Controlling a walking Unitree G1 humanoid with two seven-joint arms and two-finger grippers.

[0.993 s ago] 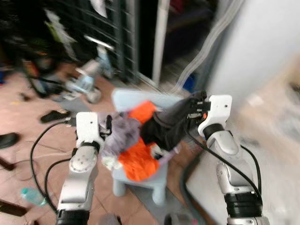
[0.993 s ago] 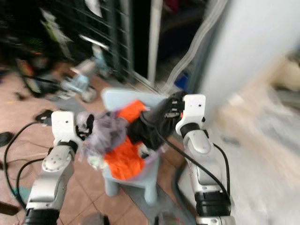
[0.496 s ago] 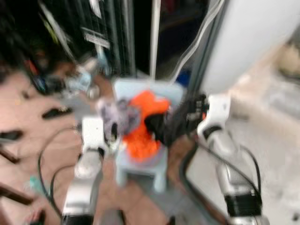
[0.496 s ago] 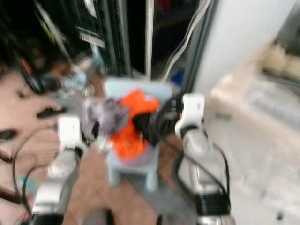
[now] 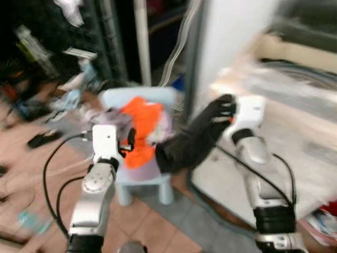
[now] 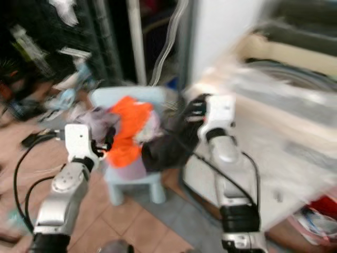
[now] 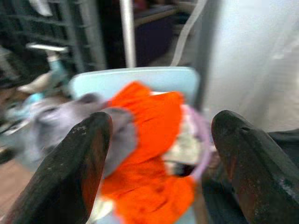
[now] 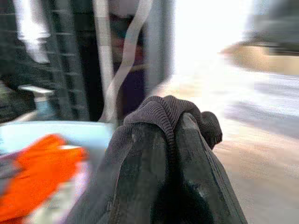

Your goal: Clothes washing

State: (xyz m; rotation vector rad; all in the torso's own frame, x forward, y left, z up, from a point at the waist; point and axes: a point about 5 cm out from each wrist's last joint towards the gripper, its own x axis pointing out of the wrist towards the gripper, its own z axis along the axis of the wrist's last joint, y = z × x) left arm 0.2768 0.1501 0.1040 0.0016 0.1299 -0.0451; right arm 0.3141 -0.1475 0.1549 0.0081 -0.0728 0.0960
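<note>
We show two silver arms with white wrist housings, looping black cables, and black-fingered left claw (image 5: 130,143) and right claw (image 5: 224,108).

Clothes (image 5: 139,126) on chair (image 5: 145,176) (washer (image 5: 295,105) right)

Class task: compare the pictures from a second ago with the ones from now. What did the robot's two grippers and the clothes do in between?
The right gripper has pulled the dark garment off the pile, out toward the robot's right; it now hangs stretched beside the chair. The left gripper, which touched the grey cloth before, now stands open and off it. The orange garment stays on the pale blue chair. The camera also swung.
</note>
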